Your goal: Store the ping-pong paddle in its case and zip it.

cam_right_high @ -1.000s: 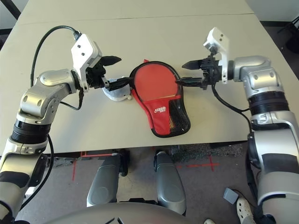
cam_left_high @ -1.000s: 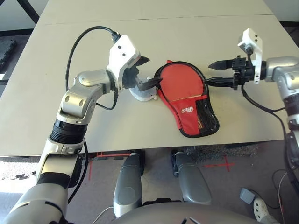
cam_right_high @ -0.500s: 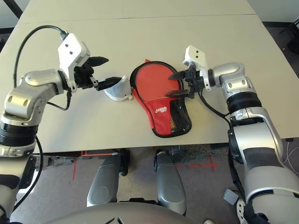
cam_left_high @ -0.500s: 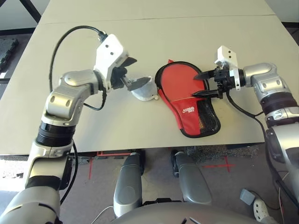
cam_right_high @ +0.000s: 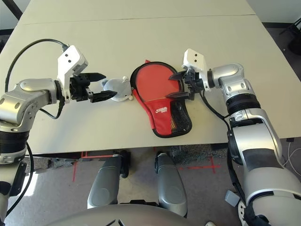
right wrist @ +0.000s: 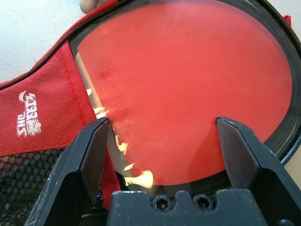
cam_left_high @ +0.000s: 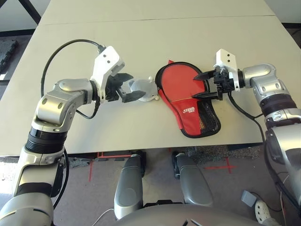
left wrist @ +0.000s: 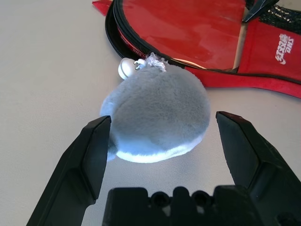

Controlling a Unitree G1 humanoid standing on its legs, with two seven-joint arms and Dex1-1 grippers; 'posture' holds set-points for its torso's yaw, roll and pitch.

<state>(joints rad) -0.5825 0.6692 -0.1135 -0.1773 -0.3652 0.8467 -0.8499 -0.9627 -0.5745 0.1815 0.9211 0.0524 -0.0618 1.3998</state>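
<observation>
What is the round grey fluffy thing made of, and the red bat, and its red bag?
The fluffy pouch looks like soft plush: fuzzy grey nap, paler underneath. The ping-pong paddle face seems smooth rubber, since light glints on it. The case looks like woven red fabric with a white logo, black mesh pocket and black zip rim.

The robot is reaching both silver forearms inward over the table, elbows bent out to the sides. The left gripper is pointing toward three o'clock, its two black fingers standing spread wide apart with nothing gripped between them. The right gripper is pointing toward nine o'clock, its fingers likewise parted wide and gripping nothing. The two grippers are facing each other, well apart, each wrist carrying a white camera block on top.
</observation>
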